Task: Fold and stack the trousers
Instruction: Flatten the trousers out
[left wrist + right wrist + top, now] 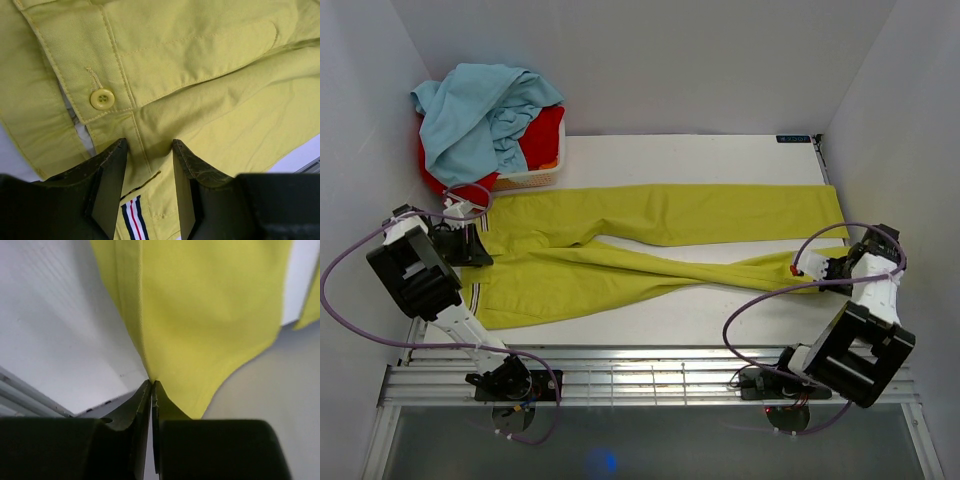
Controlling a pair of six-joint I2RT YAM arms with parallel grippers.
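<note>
The yellow-green trousers point(660, 215) lie spread on the white table point(720, 150), waist at the left, both legs running right. My left gripper point(470, 250) is at the waistband. In the left wrist view it point(149, 150) is open, its fingers point(112, 167) straddling the waistband cloth next to the button point(102, 98) and the striped label point(132, 217). My right gripper point(800, 268) is at the end of the near leg. In the right wrist view it point(151, 385) is shut on the hem edge of the trousers point(200, 315).
A light peach basket point(535, 180) at the back left holds a light blue garment point(480, 110) and a red garment point(545, 135). White walls close in the table on three sides. A slatted metal rail point(640, 375) runs along the near edge. Purple cables loop by both arms.
</note>
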